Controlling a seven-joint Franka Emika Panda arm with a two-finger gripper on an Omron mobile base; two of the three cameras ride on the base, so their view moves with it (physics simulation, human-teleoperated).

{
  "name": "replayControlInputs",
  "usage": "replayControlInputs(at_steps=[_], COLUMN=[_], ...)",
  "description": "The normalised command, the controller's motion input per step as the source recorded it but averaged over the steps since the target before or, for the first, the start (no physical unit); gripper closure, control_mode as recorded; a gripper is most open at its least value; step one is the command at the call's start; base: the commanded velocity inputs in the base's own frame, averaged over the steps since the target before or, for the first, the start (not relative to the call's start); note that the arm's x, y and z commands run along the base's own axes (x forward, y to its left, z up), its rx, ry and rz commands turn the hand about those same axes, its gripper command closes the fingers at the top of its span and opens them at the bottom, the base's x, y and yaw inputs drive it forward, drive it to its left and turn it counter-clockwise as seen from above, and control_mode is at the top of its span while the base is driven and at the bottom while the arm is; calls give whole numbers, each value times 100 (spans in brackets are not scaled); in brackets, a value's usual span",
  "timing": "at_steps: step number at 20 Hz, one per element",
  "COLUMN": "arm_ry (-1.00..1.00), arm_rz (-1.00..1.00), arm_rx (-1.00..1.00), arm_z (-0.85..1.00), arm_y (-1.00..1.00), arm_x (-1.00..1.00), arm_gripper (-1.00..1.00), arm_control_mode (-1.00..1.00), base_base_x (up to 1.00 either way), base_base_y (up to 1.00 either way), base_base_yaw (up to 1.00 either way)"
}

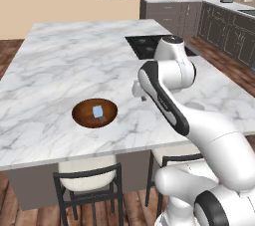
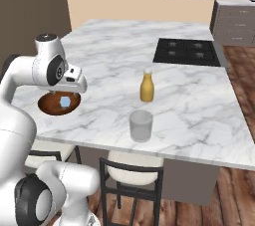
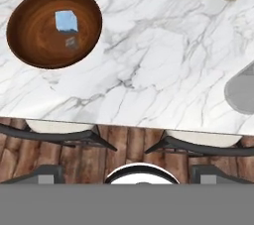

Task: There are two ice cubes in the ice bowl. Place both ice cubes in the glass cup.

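Hand view: ice bowl (image 3: 53,27) near counter (image 3: 149,70) front edge, ice cubes (image 3: 66,21) inside, not yet moved. Glass cup (image 2: 141,125) along same edge, well apart. Jaws state: cannot tell.

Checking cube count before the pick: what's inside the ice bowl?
In the ice bowl, the hand view shows one pale blue ice cube and a smaller greyish cube beside it. Nothing covers the bowl's interior there.

White marble island (image 2: 199,95) with ice bowl (image 2: 50,105), glass cup (image 2: 141,125), mustard-yellow bottle (image 2: 146,86), cooktop (image 2: 187,51).
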Motion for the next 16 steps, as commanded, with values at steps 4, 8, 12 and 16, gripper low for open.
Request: replayControlInputs(at_steps=[4, 8, 12, 16], arm_ry=[0, 1, 0, -5], arm_rz=[0, 0, 1, 0], arm_rx=[7, 10, 5, 1], arm_z=[-42, -43, -32, -10], arm_y=[51, 41, 39, 44], arm_x=[0, 0, 0, 13], arm_gripper=[-100, -100, -100, -100], arm_control_mode=[-100, -100, -100, -100], base_base_x=[0, 0, 0, 0], base_base_y=[0, 0, 0, 0], base_base_yaw=[0, 0, 0, 0])
